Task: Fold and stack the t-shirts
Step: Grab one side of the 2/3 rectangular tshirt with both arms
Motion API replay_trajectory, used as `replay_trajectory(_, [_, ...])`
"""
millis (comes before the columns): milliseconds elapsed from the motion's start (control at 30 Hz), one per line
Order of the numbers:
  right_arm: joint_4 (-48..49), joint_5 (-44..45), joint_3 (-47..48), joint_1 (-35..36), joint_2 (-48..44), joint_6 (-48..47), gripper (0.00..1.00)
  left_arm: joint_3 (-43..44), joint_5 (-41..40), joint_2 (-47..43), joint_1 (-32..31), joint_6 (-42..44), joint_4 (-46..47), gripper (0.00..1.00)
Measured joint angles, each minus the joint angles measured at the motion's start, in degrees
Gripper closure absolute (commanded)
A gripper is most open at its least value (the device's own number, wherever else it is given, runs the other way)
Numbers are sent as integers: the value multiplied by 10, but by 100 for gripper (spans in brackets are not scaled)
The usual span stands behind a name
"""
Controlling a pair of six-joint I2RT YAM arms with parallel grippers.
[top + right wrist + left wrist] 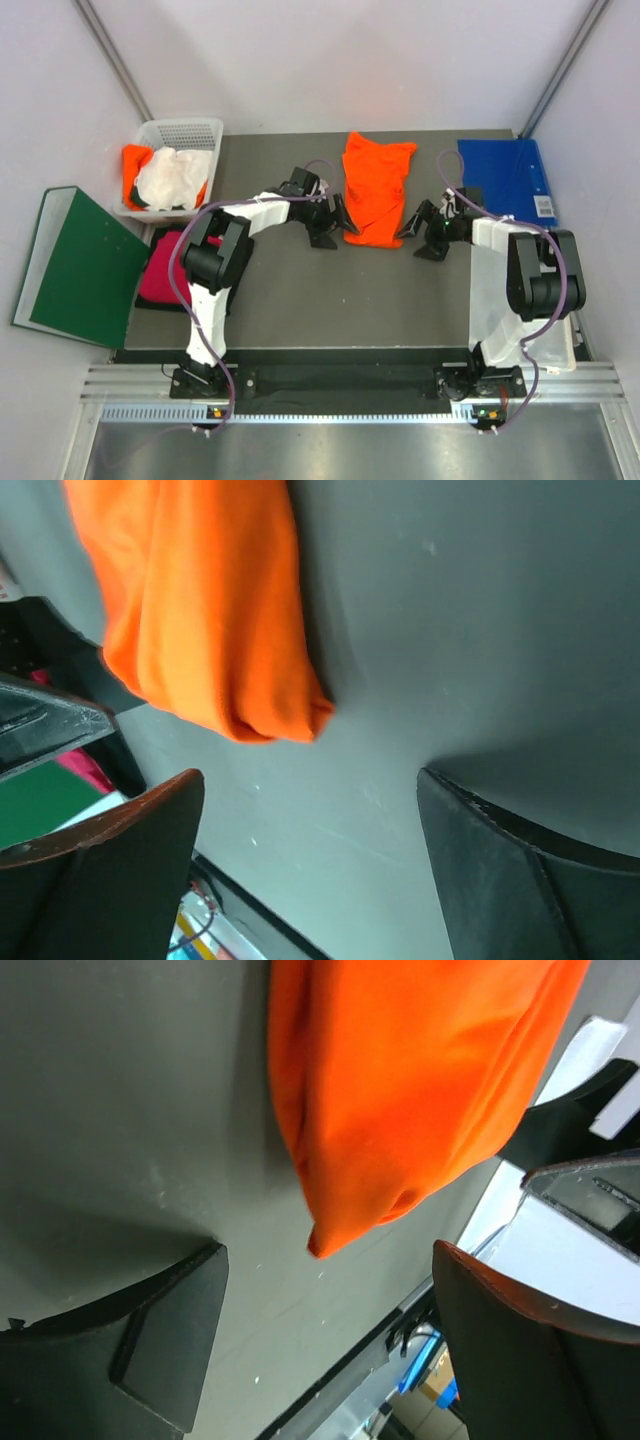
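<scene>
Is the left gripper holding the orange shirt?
No, the left gripper is open; the orange shirt lies on the table clear of it.

Dark table (pixel 330 295): orange t-shirt (pixel 375 190) centre-back, basket (pixel 185 129) back-left, blue folder (pixel 505 175) back-right, magenta t-shirt (pixel 158 283) left edge.

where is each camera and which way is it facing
Top external: above and behind the arms, looking down on the table; both arms show, left gripper and right gripper open either side of the orange t-shirt.
Left wrist: on the left arm, facing down past its own two fingers at the shirt's near corner.
Right wrist: on the right arm, likewise, own fingers in view.
Shared: all three show the orange t-shirt.
</scene>
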Motion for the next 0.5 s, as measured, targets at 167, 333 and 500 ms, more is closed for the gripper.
replay_trajectory(167, [101, -57, -23, 0, 24, 54, 24, -8, -13, -2, -3, -12, 41, 28])
replay_trajectory(333, [161, -87, -23, 0, 56, 87, 50, -8, -23, 3, 0, -22, 64, 56])
replay_trajectory(500, [181, -82, -21, 6, 101, 103, 100, -8, -27, 21, 0, -30, 76, 100])
